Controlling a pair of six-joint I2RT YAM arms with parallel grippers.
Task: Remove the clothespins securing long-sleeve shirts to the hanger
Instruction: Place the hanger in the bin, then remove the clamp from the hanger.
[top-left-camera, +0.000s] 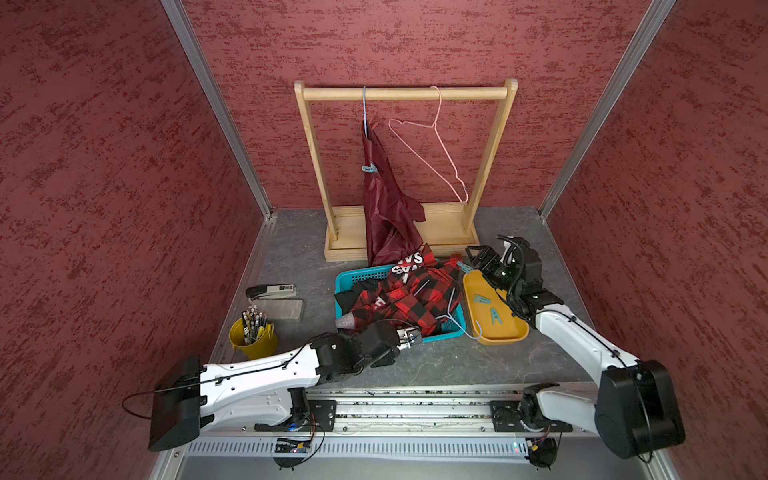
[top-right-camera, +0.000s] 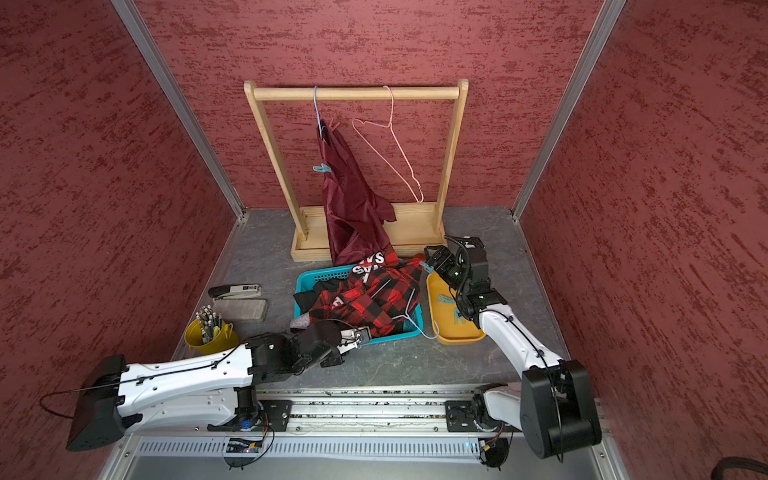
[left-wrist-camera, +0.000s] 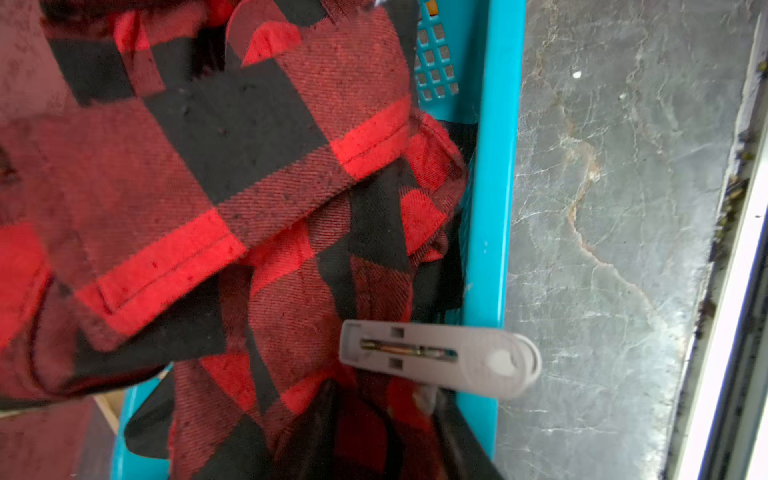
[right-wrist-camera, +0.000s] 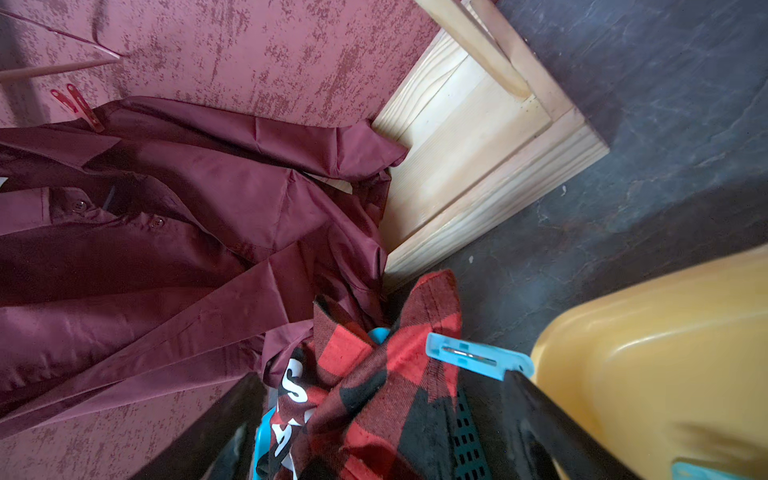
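Observation:
The maroon shirt (top-left-camera: 384, 208) hangs from a blue hanger (top-left-camera: 364, 108) with a teal clothespin (top-left-camera: 369, 168) and a red clothespin (right-wrist-camera: 79, 106) on it. The plaid shirt (top-left-camera: 411, 295) and a black shirt (top-left-camera: 347, 296) lie heaped in the teal basket (top-left-camera: 353, 276). My left gripper (left-wrist-camera: 386, 399) is at the basket's near rim, jaws apart over plaid cloth, with a white clothespin (left-wrist-camera: 436, 359) by one fingertip. My right gripper (right-wrist-camera: 382, 386) stands wide open at the plaid shirt's far corner, where a blue clothespin (right-wrist-camera: 478, 359) sits against one finger.
A yellow tray (top-left-camera: 515, 330) right of the basket holds two teal clothespins (top-left-camera: 495, 316). The wooden rack (top-left-camera: 407, 93) also carries an empty pink hanger (top-left-camera: 432, 141). A stapler (top-left-camera: 272, 289), a grey case (top-left-camera: 282, 309) and a yellow pen bucket (top-left-camera: 253, 336) stand at the left.

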